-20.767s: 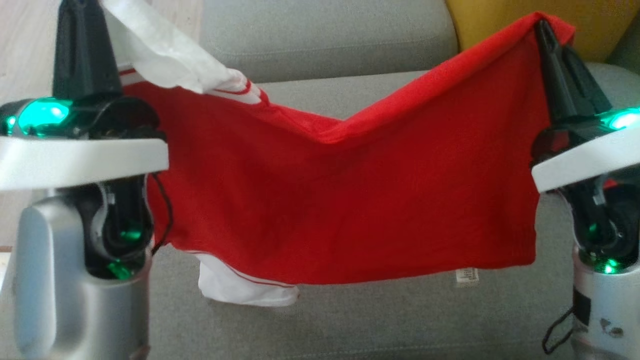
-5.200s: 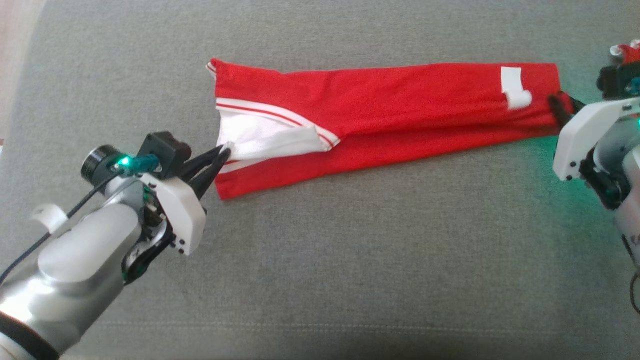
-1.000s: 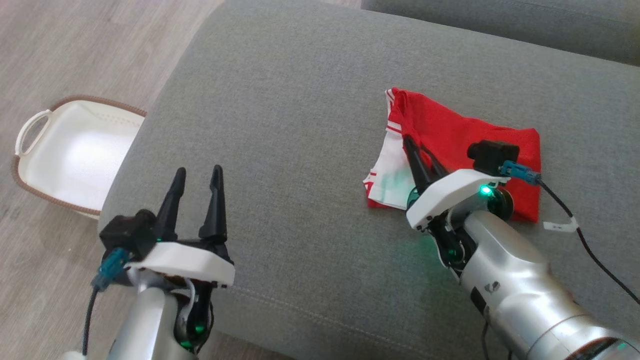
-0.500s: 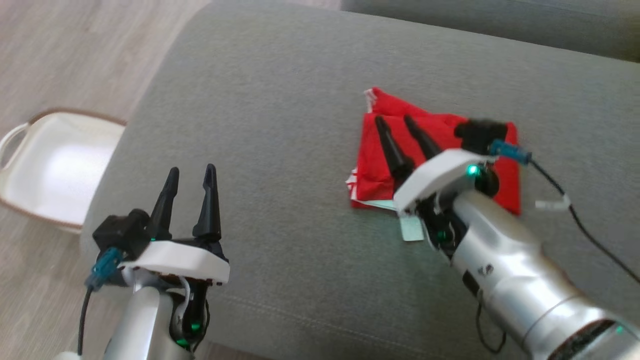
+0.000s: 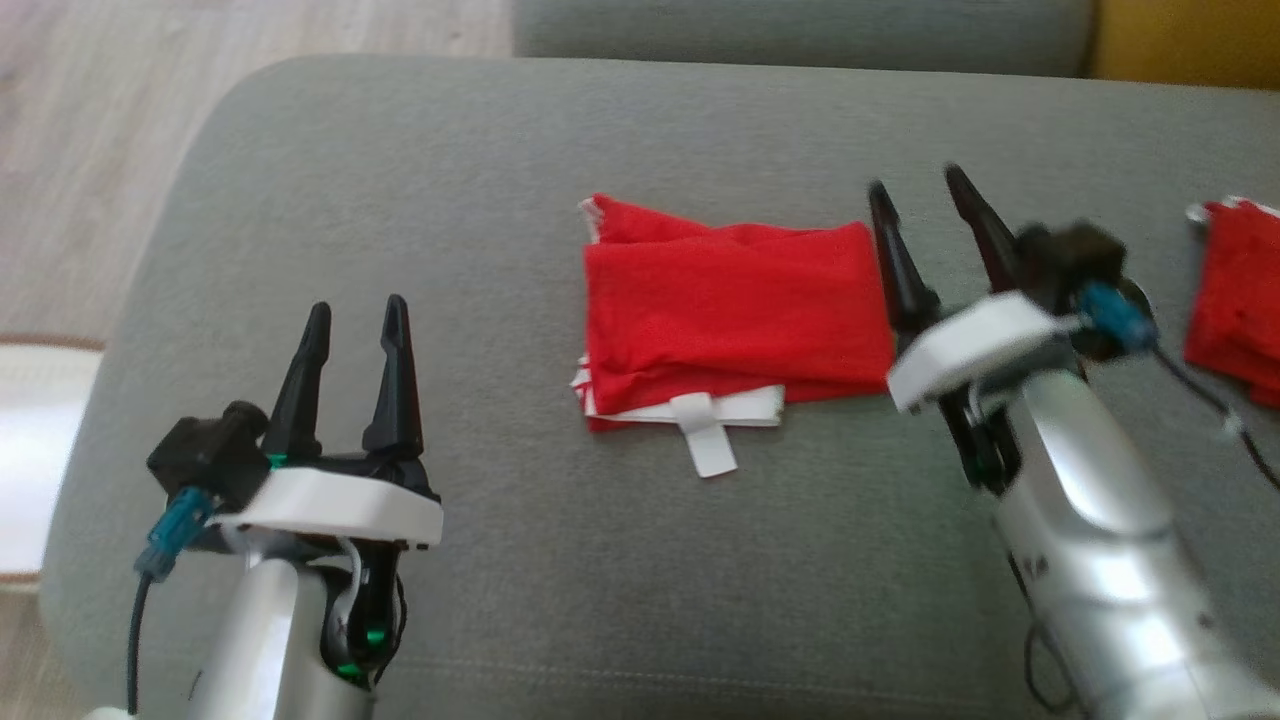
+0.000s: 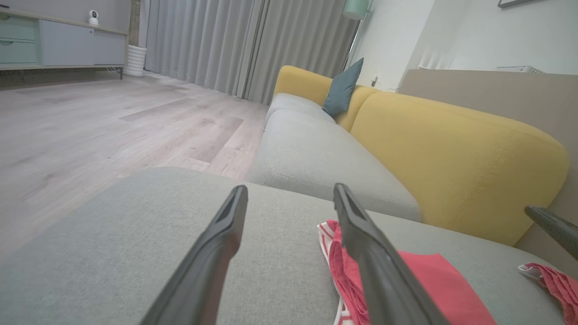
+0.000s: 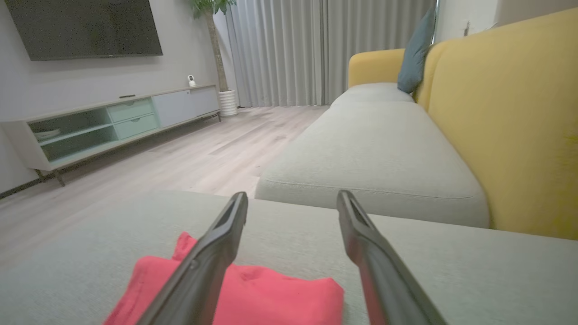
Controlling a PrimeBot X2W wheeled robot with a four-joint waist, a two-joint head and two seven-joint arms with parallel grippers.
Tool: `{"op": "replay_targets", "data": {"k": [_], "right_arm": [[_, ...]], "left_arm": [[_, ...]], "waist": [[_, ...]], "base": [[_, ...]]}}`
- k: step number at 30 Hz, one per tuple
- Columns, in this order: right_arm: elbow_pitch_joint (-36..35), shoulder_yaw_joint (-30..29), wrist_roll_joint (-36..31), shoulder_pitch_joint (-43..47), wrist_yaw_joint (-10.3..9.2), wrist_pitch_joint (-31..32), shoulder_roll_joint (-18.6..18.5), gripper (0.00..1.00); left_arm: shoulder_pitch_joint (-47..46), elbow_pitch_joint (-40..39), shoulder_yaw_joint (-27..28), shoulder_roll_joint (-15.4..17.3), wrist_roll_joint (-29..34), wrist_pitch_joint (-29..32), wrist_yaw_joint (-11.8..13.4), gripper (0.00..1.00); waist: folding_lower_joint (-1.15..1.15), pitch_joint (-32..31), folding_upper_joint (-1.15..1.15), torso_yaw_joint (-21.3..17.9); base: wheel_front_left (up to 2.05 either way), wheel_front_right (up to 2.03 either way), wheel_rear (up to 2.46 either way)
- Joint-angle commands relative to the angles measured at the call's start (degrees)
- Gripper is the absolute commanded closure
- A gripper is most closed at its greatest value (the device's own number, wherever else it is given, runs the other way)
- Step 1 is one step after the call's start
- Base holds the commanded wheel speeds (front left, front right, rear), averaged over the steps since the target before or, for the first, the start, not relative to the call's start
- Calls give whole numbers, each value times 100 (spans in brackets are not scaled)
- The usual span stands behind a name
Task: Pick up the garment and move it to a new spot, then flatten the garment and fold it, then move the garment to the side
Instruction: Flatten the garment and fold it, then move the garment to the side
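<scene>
Head view: folded red garment (image 5: 735,310) lying as a tidy rectangle mid-way along the grey sofa cushion (image 5: 450,180), white layers and a white tag (image 5: 708,445) peeking out at the near edge.
Right pincer (image 5: 916,182): fingers spread wide, nothing between them, hovering just beside the garment's right edge, not touching the cloth. Reads as a let-go after setting the bundle down.
Left pincer (image 5: 357,306): also spread wide and empty, parked well apart to the left, probably to keep clear of the fold.
Garment placement: flat, free of both arms, folds stacked and holding. Judged as folded and set down, with little or nothing left of the task.
Right wrist view: garment low under the left finger, fingers aimed past it toward the far seat.
Second red cloth (image 5: 1235,290): at the cushion's right end, well apart from the folded piece, likely a separate item.
Basket (image 5: 50,343): white with a brown rim, down on the floor at the left edge. Cut off by the frame, so contents impossible to tell.
</scene>
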Motion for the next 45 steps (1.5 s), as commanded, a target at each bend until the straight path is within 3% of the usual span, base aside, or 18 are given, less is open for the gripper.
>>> {"op": "replay_targets", "data": {"k": [1,8,14,23,31,45], "right_arm": [[-259,19,-130,18,37,-62,61,0],[-1312,-874,-1144,993,37,-62,125,0],[-1661,-1164,-1281,1417,37,-62,169,0],[-1838,-1128,-1031,1545,37,-2,174,0],[-1414,-1041,-618,1347,37,246,175,0],[210,-829,-336,387,37,527,175,0]], "left_arm": [[-317,-237,215,74,50,-29,29,0],[-267,-281,207,74,93,-29,27,0],[-177,-259,254,74,108,-29,49,0],[-250,-282,271,74,134,-29,12,0],[-334,-214,44,74,118,-29,-62,0],[-541,-177,-182,74,-35,-29,-71,0]], "waist": [[0,-37,0,-136],[0,-20,0,-442],[0,50,0,-540],[0,163,0,-471],[0,448,0,-145],[0,932,0,467]], "base": [[0,0,0],[0,0,0],[0,0,0],[0,0,0],[0,0,0],[0,0,0]]}}
